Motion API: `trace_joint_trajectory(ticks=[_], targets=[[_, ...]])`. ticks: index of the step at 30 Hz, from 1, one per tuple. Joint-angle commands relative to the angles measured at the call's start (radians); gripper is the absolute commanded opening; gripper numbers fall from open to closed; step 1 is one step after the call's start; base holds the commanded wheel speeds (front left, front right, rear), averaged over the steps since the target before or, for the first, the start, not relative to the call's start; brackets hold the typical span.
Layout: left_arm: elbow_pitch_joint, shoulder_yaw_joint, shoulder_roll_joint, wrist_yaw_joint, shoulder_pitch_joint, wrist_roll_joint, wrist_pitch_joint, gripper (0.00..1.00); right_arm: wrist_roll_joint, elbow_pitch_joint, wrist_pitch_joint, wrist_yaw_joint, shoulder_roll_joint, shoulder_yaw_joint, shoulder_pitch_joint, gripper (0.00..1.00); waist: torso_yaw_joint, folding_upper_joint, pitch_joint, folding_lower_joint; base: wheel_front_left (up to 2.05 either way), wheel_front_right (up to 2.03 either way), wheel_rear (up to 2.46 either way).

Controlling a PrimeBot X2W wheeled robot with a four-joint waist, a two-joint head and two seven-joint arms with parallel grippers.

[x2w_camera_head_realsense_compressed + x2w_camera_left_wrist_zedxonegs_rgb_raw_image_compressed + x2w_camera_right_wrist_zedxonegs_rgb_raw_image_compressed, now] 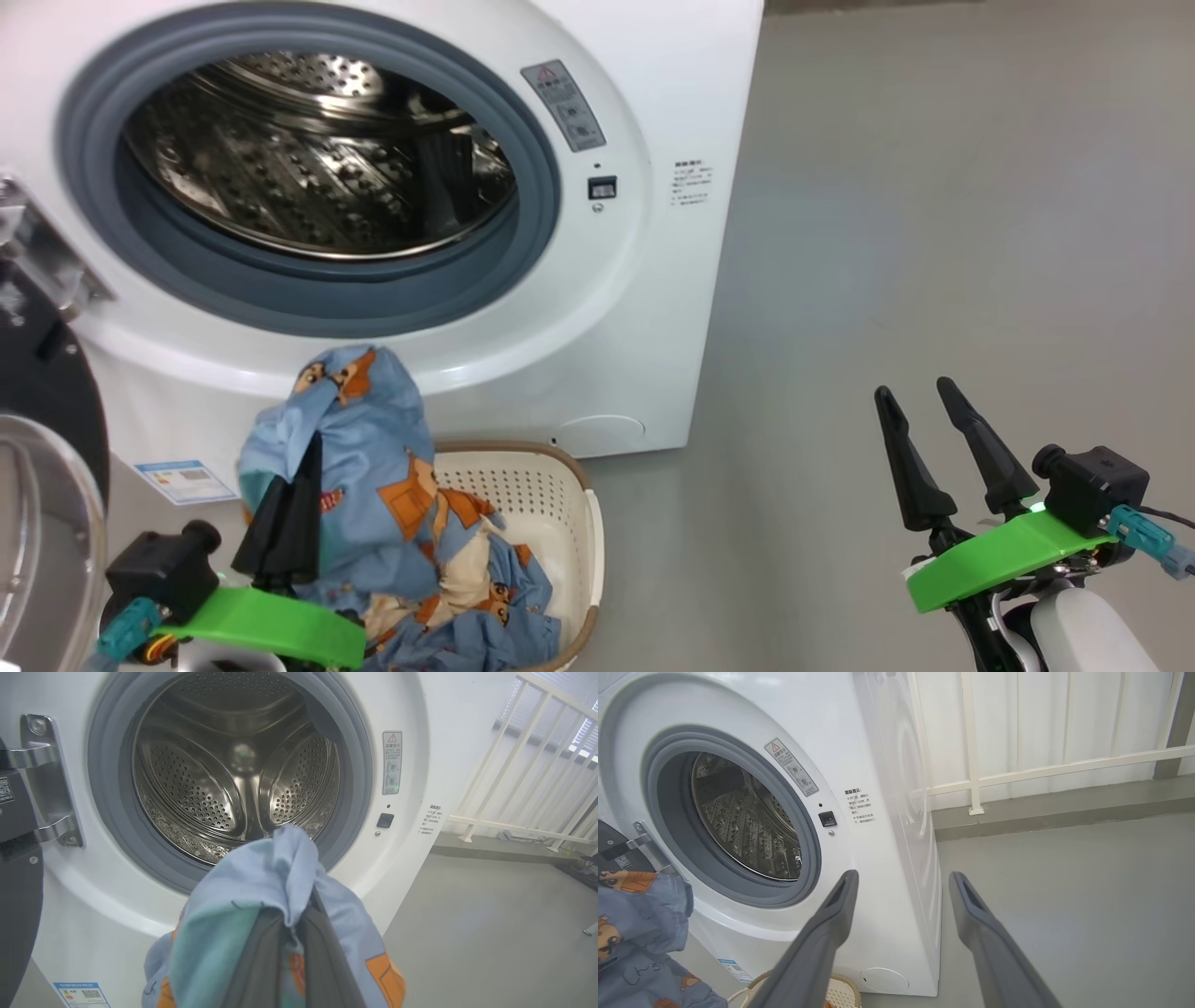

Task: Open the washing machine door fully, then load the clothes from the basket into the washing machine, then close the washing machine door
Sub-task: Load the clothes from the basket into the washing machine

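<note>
The left gripper points up and away, pressed together on a fold of the light blue fox-print clothes, lifted above the cream perforated plastic basket before the big white front-loading washing machine. Fabric hides its fingertips. The right gripper hangs spread at the near right over the grey floor. The glossy black round washing machine door stands open and is cut off at the left edge.

Casing of washing machine glossy white, smooth; drum polished perforated steel; gasket grey, matt, apparently rubber; clothes soft printed cloth; basket cream perforated plastic, low sheen.
</note>
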Motion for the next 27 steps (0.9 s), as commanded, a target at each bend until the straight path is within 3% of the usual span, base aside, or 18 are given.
trace_joint_trajectory(ticks=[1, 18, 27], targets=[[-0.032, 0.042, 0.013, -0.001, -0.010, 0.016, -0.006, 0.00, 0.005, -0.023, -0.005, 0.009, -0.007, 0.023, 0.003, 1.00, 0.011, 0.0000, -0.013, 0.0000, 0.00, 0.00, 0.00], [-0.017, 0.090, -0.019, -0.002, 0.004, 0.064, -0.006, 0.00, -0.010, -0.028, -0.005, 0.009, -0.022, 0.030, 0.008, 1.00, 0.002, 0.0000, -0.019, 0.0000, 0.00, 0.00, 0.00], [0.002, 0.105, 0.001, -0.002, -0.087, 0.058, -0.006, 0.00, -0.030, -0.048, -0.005, 0.009, -0.022, 0.023, -0.013, 1.00, -0.015, 0.0000, 0.026, 0.0000, 0.00, 0.00, 0.00]])
